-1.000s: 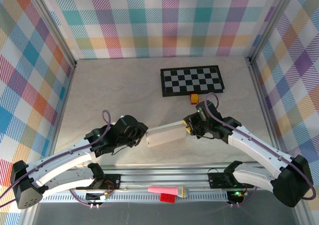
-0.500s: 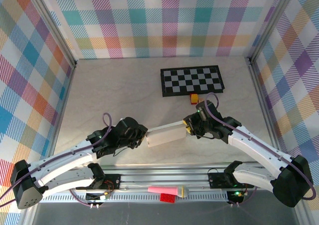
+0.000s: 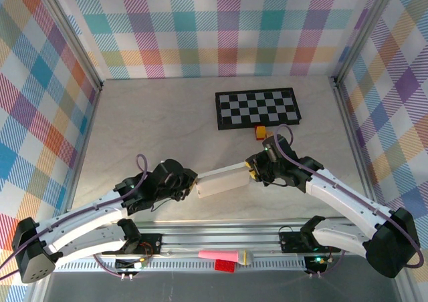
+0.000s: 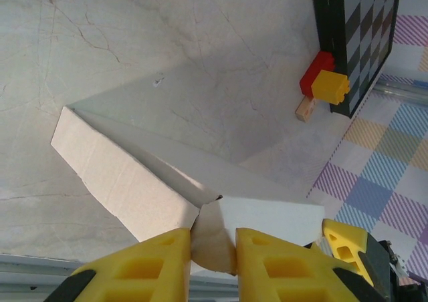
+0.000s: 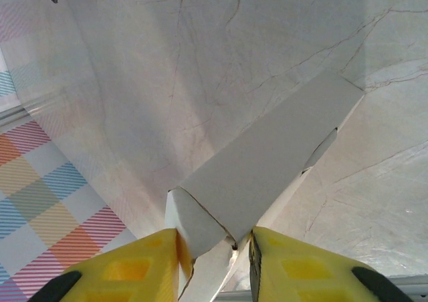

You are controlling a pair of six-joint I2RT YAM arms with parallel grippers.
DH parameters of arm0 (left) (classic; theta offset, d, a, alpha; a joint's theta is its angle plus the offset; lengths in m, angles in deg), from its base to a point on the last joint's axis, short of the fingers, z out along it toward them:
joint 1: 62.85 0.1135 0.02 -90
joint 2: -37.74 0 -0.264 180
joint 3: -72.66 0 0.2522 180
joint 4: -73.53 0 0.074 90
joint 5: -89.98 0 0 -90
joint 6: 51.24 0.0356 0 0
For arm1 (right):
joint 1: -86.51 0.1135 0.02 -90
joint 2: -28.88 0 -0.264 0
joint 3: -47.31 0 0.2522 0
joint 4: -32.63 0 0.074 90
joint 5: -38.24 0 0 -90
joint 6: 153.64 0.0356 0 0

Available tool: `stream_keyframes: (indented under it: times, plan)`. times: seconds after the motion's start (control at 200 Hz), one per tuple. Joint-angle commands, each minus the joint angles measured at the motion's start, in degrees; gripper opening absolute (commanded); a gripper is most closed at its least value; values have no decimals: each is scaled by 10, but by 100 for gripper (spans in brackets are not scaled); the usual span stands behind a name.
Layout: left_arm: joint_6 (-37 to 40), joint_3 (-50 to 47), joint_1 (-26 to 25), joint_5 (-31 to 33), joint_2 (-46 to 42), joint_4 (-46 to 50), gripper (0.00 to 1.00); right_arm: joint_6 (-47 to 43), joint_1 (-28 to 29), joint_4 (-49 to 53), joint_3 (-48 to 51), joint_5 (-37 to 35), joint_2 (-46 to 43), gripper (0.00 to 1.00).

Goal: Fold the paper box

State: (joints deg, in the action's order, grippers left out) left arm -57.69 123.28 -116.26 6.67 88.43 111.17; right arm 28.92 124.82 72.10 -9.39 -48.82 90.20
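1. Towards the near edge of the table (image 3: 147,128), about midway across: the paper box (image 3: 224,180), slim and pale, lying left to right
2. At its left end, the left gripper (image 3: 191,186), yellow fingers (image 4: 160,265) pinched together on a cardboard flap
3. At its right end, the right gripper (image 3: 253,172), clamped on either side of the box's end
4. Farther back, well apart: checkerboard mat (image 3: 258,108), red and yellow block (image 3: 259,133) touching its near edge
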Motion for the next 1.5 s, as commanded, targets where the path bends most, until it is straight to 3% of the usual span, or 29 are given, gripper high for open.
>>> stream_keyframes:
  times: [0.0, 0.675, 0.875, 1.05, 1.495]
  plan:
    - [-5, -17, 7, -12, -13, 64, 23, 1, 0, 48, 16, 2, 15, 31]
    - [8, -29, 7, -29, -2, 69, 25, 1, -1, 44, 15, 5, 22, 31]
    - [6, -44, 7, -25, -16, 74, 16, 2, -1, 46, 16, 6, 22, 31]
    - [6, -50, 7, -26, -18, 74, 15, 1, -1, 47, 15, 6, 22, 31]
    - [17, -59, 8, -34, -35, 120, 24, 1, -1, 48, 14, 12, 29, 31]
